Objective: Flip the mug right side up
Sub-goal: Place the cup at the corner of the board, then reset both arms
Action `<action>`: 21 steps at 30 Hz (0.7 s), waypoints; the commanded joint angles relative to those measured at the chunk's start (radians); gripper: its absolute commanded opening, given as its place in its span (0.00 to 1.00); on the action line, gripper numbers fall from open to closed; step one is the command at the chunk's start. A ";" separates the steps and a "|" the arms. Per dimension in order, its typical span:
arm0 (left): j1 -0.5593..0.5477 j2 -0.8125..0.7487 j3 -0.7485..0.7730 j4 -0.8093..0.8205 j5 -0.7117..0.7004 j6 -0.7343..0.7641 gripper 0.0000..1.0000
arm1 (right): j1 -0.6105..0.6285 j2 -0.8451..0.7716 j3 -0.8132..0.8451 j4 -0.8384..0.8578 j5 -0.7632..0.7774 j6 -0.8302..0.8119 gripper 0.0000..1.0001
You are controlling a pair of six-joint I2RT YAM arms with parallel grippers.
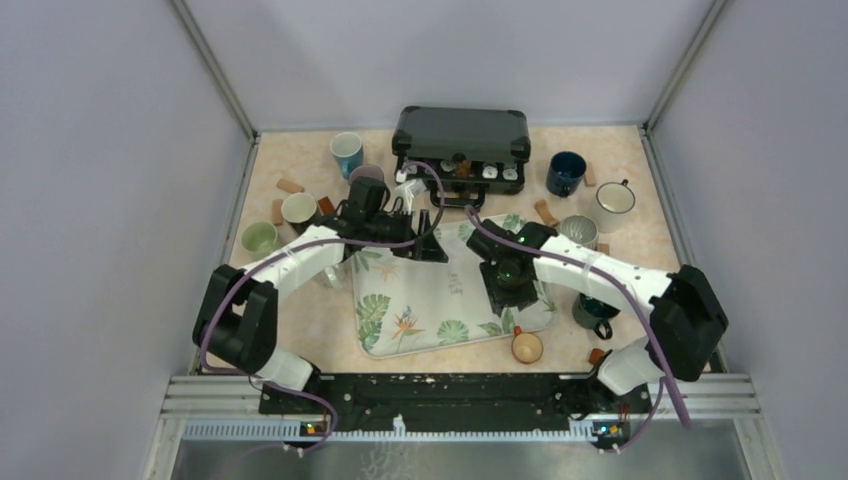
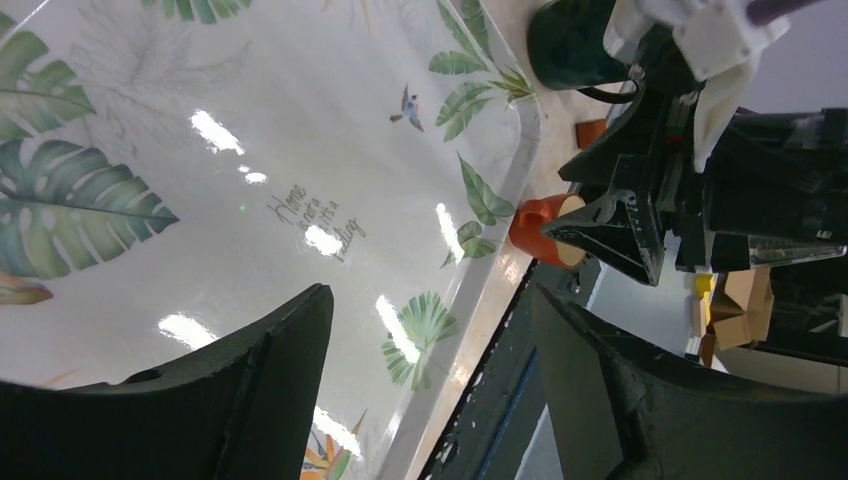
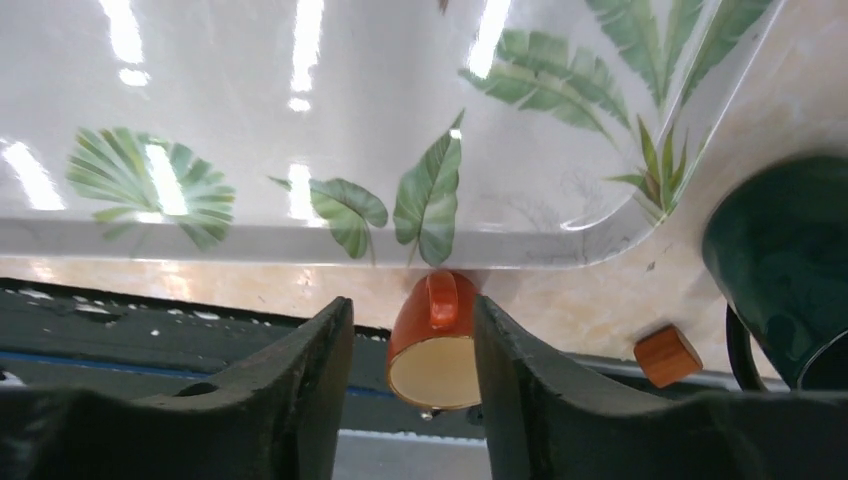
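Below the near rim of the tray [image 1: 372,345], lower middle of the overhead frame: orange mug [image 1: 527,346] on the desk [image 1: 325,345], just beside that rim. Cream round face turned upward toward the camera. Probably the open mouth, so likely upright already, though impossible to rule out a pale base.

Right claw [image 3: 410,320] open, fingers parted, with the mug showing in the gap beneath them. Handle toward the top of the wrist frame, pointing at the tray. No firm pinch visible; looks free of the mug, with the right-hand finger close against its side. Straight down from this claw to the mug, then, roughly along the mug's own axis. Far nearer than the other arm.

Left claw [image 2: 430,300] open too, nothing between its fingers but tray. Hovers by the tray's top edge in the overhead frame, well apart from the mug.

Overhead: position by the rim, but claw height lost. Left wrist: side-on look at centre right, the other claw's tip poised just over the cream face. Right wrist: handle direction, also made out overhead.
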 commanded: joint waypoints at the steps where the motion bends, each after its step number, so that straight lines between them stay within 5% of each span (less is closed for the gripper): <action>1: -0.003 -0.073 0.019 0.031 -0.009 0.025 0.81 | -0.050 -0.089 0.064 0.128 0.033 -0.026 0.52; 5: -0.003 -0.109 0.034 0.031 -0.040 0.027 0.97 | -0.108 -0.134 0.116 0.238 0.055 -0.066 0.76; 10: -0.002 -0.142 0.074 0.019 -0.078 0.030 0.99 | -0.135 -0.165 0.165 0.381 0.097 -0.119 0.97; 21: -0.002 -0.271 0.111 0.005 -0.235 0.041 0.99 | -0.137 -0.296 0.088 0.707 0.125 -0.164 0.99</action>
